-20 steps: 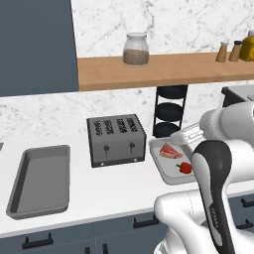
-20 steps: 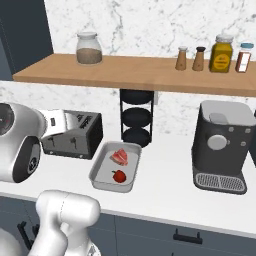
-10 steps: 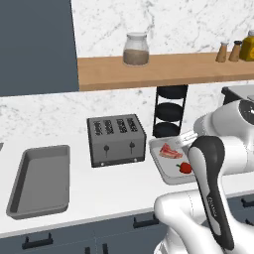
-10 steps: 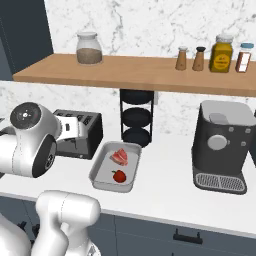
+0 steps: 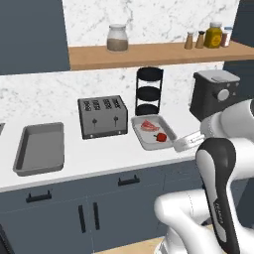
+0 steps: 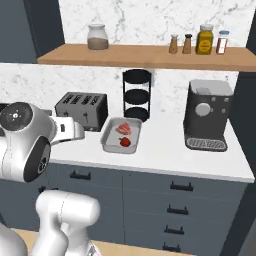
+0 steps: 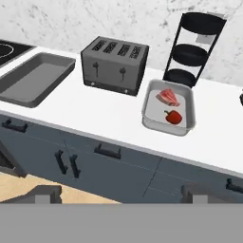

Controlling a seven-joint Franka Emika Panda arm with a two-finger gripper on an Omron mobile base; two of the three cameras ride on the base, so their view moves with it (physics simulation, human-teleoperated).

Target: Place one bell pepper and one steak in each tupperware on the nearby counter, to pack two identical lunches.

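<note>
Two grey tupperware sit on the white counter [image 7: 102, 116]. The right tupperware [image 7: 189, 114] [image 5: 140, 128] [image 6: 109, 134] holds a pink steak [image 7: 168, 97] [image 5: 149, 125] [image 6: 124, 128] and a red bell pepper [image 7: 173, 116] [image 5: 159, 137] [image 6: 125, 142]. The left tupperware [image 7: 35, 78] [image 5: 39, 148] has nothing in it. My gripper [image 7: 122, 195] is open and empty, held back from the counter's front edge above the counter's height, facing the counter. Its fingertips [image 7: 45, 193] stand far apart.
A dark toaster [image 7: 115, 64] [image 5: 102, 116] [image 6: 82, 107] stands between the two tupperware. A black tiered rack [image 7: 194, 47] [image 5: 149, 92] stands behind the right one, and a coffee machine [image 5: 216, 94] [image 6: 207, 115] further right. A stove edge [image 7: 9, 49] lies at far left. A wooden shelf [image 5: 149, 52] with jars hangs above.
The whole picture has shifted: the counter sits farther off and the cabinet fronts now show, so the camera has backed away. The arm has kept its hand in about the same place relative to the base. The gripper stays open.
</note>
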